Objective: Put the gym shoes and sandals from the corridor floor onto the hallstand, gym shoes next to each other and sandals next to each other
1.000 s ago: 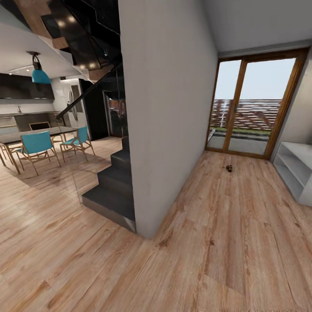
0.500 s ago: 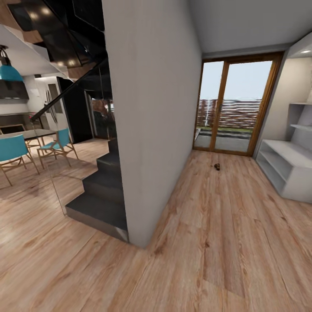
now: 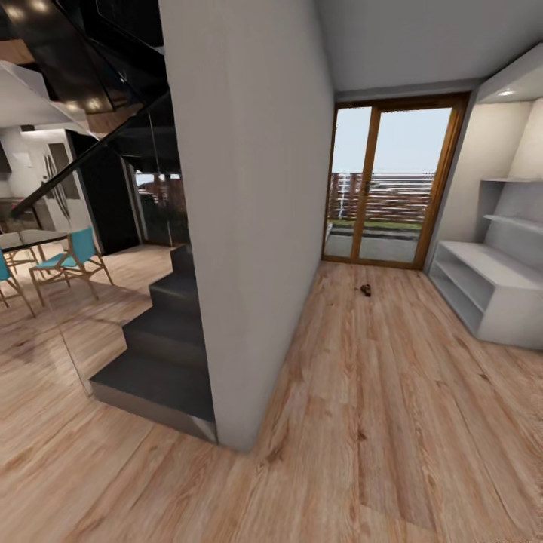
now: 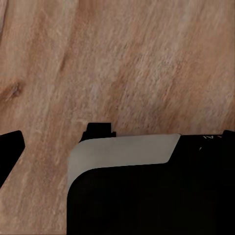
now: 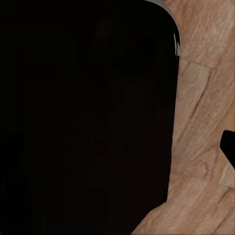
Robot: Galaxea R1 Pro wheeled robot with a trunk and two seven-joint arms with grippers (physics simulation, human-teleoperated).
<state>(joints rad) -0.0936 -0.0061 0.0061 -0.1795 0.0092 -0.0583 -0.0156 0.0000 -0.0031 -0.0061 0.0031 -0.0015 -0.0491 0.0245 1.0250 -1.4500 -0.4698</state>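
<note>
A small dark brown sandal (image 3: 366, 289) lies on the corridor floor (image 3: 392, 422), far ahead near the glass door. It is too small to tell whether it is one sandal or two. The pale grey hallstand (image 3: 483, 275) stands against the right wall, with a wide bench top, low shelves beneath and staggered shelves above. The gym shoes are out of view. In the left wrist view, one dark fingertip (image 4: 9, 152) shows at the picture's edge over wood planks. In the right wrist view, another dark fingertip (image 5: 229, 147) shows the same way.
A grey wall block (image 3: 249, 226) juts out in the middle, with dark stairs (image 3: 162, 354) to its left. Turquoise chairs (image 3: 72, 260) and a table stand far left. A wood-framed glass door (image 3: 385, 192) closes the corridor's far end. My own black body (image 4: 147, 196) covers part of both wrist views.
The camera has turned right and advanced. The dining area has slid off to the left and more of the hallstand has come into view. The sandal has not moved on the floor.
</note>
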